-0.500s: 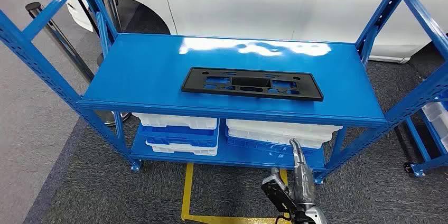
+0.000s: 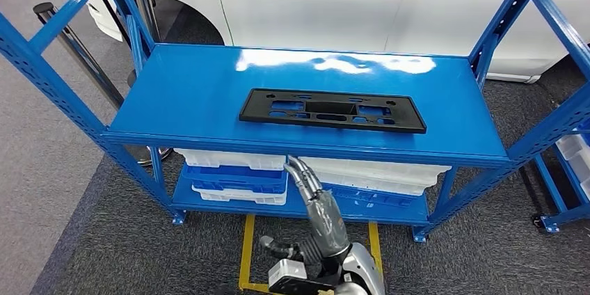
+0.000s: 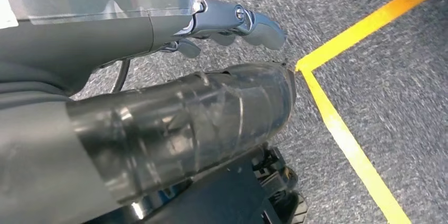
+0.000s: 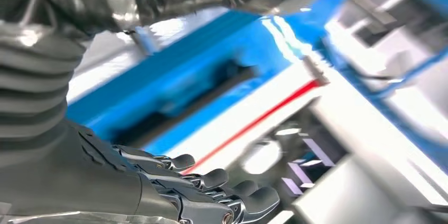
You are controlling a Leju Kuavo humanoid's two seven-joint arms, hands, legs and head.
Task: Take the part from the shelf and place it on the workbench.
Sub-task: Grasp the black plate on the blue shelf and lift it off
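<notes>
We find the black slotted plastic part point(image 2: 332, 110) lying flat and untouched on the blue shelf point(image 2: 181, 93). White trays point(image 2: 233, 160) sit below it. Our right hand point(image 2: 316, 208) is raised before the shelf edge, fingers extended and empty; left hand point(image 3: 232, 20) likewise holds nothing.

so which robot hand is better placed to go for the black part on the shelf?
Right, probably. The right robot hand is raised in front of the shelf, fingers apart and empty, just below the black part. The left robot hand hangs low over the floor beside the yellow tape.

Blurred and cut off
The right wrist view smears the blue shelf point(image 4: 222, 71); the head view's bottom edge crops the right hand point(image 2: 316, 229) at its wrist.
</notes>
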